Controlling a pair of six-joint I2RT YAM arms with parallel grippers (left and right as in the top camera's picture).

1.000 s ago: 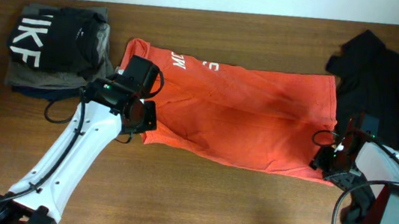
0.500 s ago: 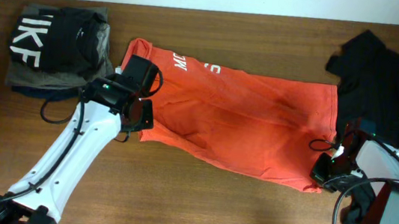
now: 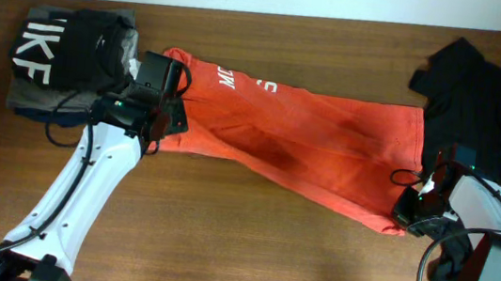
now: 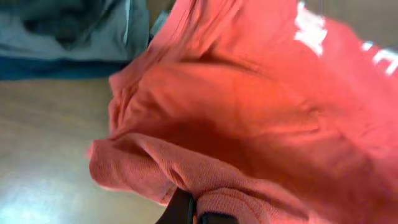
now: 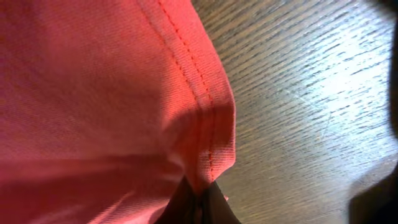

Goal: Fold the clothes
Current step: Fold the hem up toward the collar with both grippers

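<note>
the left gripper [image 3: 170, 120] and right gripper [image 3: 406, 213] are each clamping one end of the orange shirt [image 3: 305, 156] along its near edge, apparently stretching it for a lengthwise fold.

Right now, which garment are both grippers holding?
The orange shirt, pinched at both ends; the black garment lies loose, and the folded pile sits stacked aside.

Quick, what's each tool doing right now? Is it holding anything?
Left tool: closed, pinching the orange T-shirt at its left end.
Right tool: closed, pinching the same shirt's stitched hem at its right end.
</note>
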